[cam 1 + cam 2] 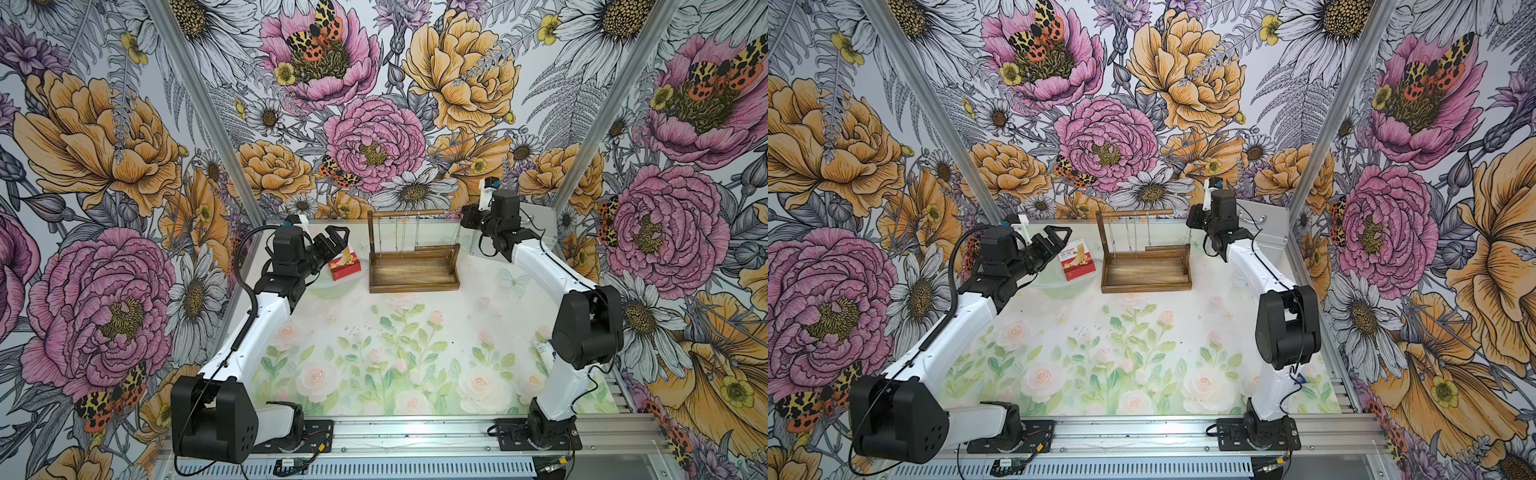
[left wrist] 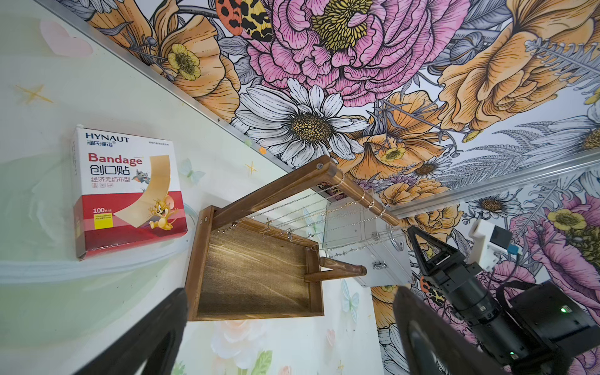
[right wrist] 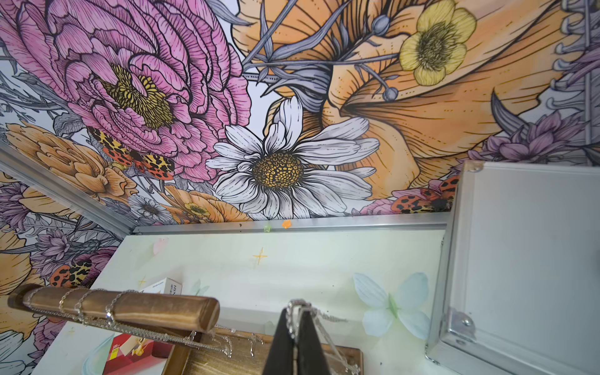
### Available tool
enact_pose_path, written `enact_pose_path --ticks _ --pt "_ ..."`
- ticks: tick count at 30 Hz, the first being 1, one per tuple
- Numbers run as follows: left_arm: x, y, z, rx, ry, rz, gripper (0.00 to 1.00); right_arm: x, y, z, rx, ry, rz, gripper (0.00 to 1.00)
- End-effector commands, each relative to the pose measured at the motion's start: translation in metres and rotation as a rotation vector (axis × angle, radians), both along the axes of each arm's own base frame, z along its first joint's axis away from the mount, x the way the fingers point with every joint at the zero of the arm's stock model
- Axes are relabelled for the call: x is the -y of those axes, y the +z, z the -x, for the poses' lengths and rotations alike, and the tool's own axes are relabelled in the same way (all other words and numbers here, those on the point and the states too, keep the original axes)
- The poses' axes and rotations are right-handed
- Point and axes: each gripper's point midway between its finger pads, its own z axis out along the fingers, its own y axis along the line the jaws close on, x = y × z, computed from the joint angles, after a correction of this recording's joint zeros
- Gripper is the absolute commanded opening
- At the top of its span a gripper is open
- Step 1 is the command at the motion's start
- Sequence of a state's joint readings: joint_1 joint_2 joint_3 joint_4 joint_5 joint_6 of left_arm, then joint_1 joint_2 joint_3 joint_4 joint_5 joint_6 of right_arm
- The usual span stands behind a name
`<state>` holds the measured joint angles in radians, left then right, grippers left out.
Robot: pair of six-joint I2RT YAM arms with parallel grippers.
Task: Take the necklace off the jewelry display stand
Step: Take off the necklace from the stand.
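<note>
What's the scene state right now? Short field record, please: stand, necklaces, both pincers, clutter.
stand: jewelry display stand, upright
rod: other chains looped over it
right pincer: shut on necklace, just past the rod's free end
left pincer: open, empty, near bandage box
clutter: silver case beside right arm

Jewelry display stand (image 1: 1144, 286) far mid-table, chains (image 1: 1128, 235) on rod (image 1: 1133, 213); bandage box (image 1: 1077, 264) just beside; left end effector (image 1: 1062, 243) spread wide
</note>
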<state>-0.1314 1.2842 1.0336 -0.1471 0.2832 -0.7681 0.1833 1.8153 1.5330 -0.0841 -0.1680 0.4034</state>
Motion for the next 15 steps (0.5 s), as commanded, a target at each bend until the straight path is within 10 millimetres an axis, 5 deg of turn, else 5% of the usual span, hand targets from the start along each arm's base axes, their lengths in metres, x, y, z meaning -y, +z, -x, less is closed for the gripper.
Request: enact_pose_path --ticks 1,15 --pt "0.0 0.008 0.002 0.018 -0.011 -0.012 0.99 0.007 0.047 0.005 0.098 -0.029 -0.031 0.0" --pt "-0.007 0.015 0.006 0.035 0.019 -0.039 0.99 0.011 0.1 0.032 0.156 -0.017 -0.046 0.0"
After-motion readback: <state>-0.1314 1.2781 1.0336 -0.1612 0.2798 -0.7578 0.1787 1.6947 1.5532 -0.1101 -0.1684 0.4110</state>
